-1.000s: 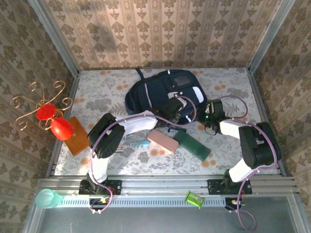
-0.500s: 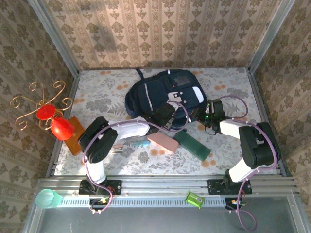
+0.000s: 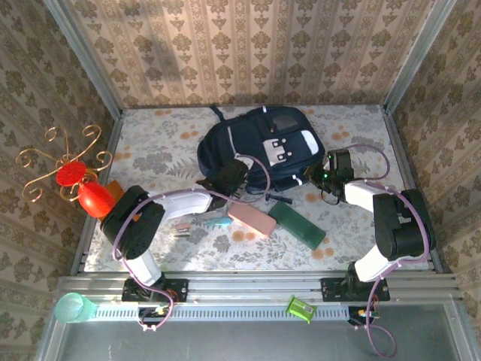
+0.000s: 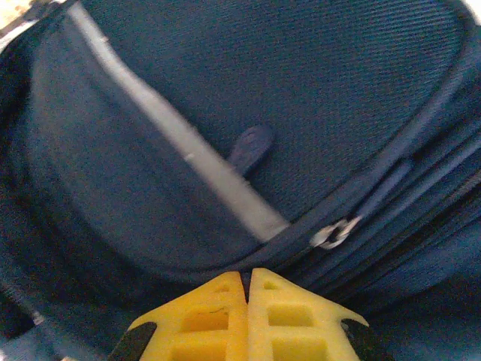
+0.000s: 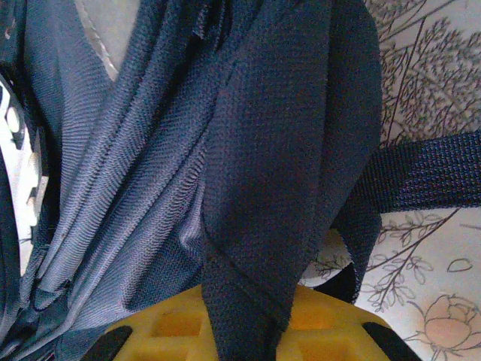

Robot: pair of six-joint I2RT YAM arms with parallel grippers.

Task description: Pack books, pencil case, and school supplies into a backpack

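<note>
With right gripper [image 5: 244, 327] jaws clamped on a backpack [image 3: 255, 147] fold, part left gripper [image 4: 248, 277] jaws, closed empty, and catch zip pull [image 4: 334, 232] squarely

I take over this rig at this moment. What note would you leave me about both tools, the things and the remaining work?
Left tool: shut, nothing seen between its fingers, tips close to a zip of the backpack.
Right tool: shut on a fold of backpack fabric at the bag's right side.
On the table, in front of the backpack: pencil case, dark book, teal-handled item, thin sticks.
Done: nothing visibly packed; I cannot tell whether any zip is open.
Left: open the backpack, then pack all four.
</note>
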